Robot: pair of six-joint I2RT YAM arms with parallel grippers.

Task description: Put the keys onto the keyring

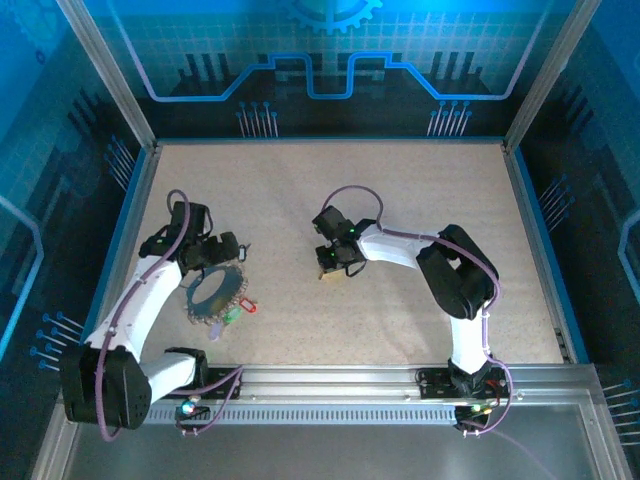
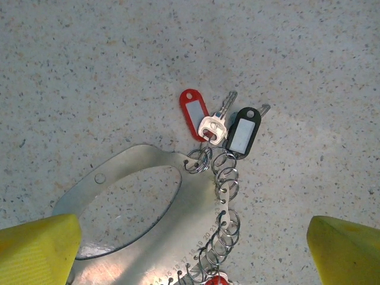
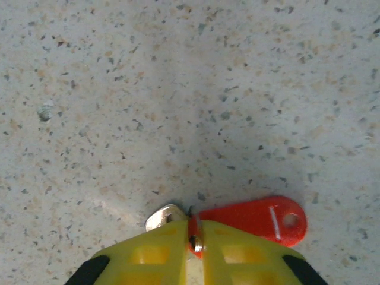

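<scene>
The keyring lies on the table at the left as a dark round loop; the left wrist view shows it as a pale plate with an oval hole and several small split rings along its edge. Keys hang from it: a red tag, a pale-headed key and a black tag. My left gripper hovers open over the plate. At mid table, my right gripper is shut on a key whose silver head and red tag stick out on either side.
Red and green tags fan out from the keyring's right side. The speckled table is bounded by blue walls and a metal rail along the near edge.
</scene>
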